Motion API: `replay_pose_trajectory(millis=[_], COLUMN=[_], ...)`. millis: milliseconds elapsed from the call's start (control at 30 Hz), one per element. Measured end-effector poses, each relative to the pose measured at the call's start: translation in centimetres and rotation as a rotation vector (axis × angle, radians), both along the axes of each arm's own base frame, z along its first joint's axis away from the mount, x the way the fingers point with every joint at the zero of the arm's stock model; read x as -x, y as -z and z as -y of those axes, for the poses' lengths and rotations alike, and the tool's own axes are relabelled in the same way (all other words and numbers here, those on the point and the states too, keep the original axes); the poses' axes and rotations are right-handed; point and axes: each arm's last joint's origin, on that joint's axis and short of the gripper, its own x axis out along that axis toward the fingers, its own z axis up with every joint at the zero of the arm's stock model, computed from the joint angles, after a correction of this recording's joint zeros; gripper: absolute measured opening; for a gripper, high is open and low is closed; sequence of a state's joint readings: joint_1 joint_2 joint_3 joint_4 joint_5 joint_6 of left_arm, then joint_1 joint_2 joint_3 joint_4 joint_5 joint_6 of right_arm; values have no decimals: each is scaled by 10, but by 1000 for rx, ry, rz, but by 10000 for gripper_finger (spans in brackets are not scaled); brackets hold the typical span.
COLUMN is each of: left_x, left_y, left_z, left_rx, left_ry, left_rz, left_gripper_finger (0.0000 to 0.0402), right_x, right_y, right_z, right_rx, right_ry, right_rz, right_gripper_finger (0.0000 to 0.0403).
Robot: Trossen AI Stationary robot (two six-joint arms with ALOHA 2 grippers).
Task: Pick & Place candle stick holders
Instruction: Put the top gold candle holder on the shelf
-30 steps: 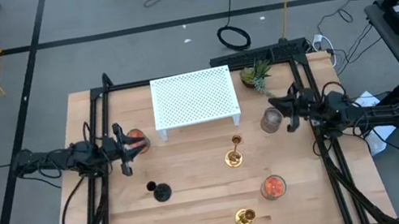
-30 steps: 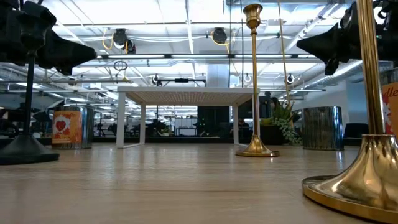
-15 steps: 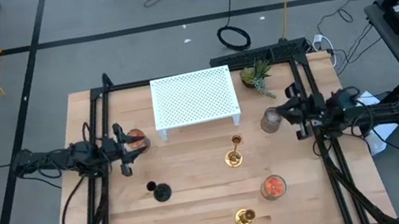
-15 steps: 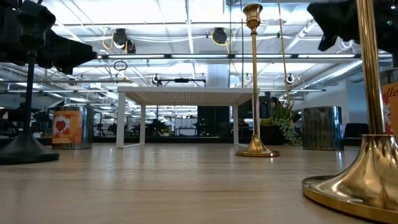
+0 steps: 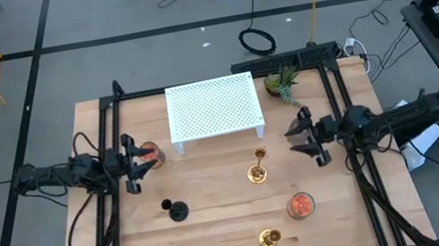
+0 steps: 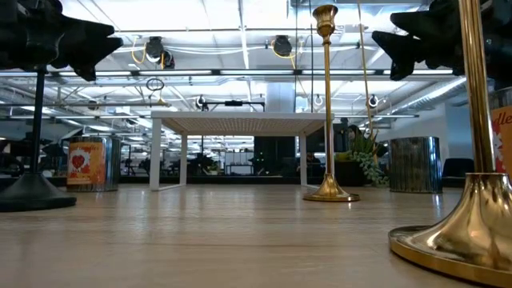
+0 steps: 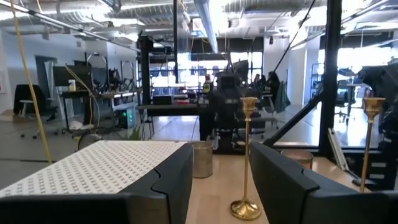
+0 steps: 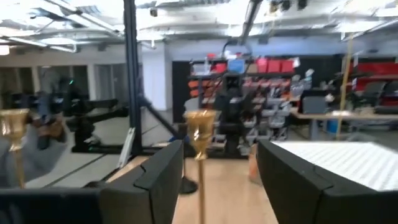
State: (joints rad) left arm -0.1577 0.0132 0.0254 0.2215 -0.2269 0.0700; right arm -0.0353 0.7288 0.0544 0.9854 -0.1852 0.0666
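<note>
Two brass candle stick holders stand upright on their round bases: one mid-table (image 5: 257, 171), one near the front edge (image 5: 269, 239). A shorter black one (image 5: 176, 210) stands left of them. My right gripper (image 5: 295, 141) hovers open to the right of the middle brass holder (image 8: 199, 155), which shows between its fingers but apart from them. My left gripper (image 5: 143, 161) hovers open at the table's left, beside an orange-filled jar (image 5: 151, 153), and faces the same holder (image 7: 245, 162) from afar.
A white perforated stand (image 5: 213, 106) sits at the far middle, with a small plant (image 5: 283, 82) to its right. A second orange-filled jar (image 5: 301, 204) stands between the two brass holders. A metal tin (image 6: 414, 164) is near my right gripper.
My right gripper has drawn back a little toward the table's right edge, then moved toward the left, nearer the middle brass holder, and it has opened. The candle stick holders have stayed where they were.
</note>
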Motion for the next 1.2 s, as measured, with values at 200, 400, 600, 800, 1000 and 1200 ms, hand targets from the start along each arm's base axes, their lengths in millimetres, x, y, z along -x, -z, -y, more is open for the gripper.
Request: replay_pose_trajectory(millis=[200,400,600,800,1000,1200], left_x=[0,0,0,0,-1,-1], left_y=[-2,-1,-1,-1,3,5], left_z=[0,0,0,0,0,0], left_rx=[16,30,30,29,35,47], left_ry=[-8,-3,-2,-2,2,10], left_rz=[20,17,17,7,-35,-54], left_gripper_finger=[166,166,166,166,166,166], right_x=[-23,-59,-83,-100,-117,-116], right_y=[9,7,16,24,31,29], right_z=[-7,-12,-13,-14,-20,-20], right_rx=[-33,-20,-30,-62,-47,-32], right_ry=[-11,-28,-30,-34,-49,-47], right_rz=[-125,-212,-285,-308,-339,-331], right_gripper_finger=[205,205,206,204,174,90])
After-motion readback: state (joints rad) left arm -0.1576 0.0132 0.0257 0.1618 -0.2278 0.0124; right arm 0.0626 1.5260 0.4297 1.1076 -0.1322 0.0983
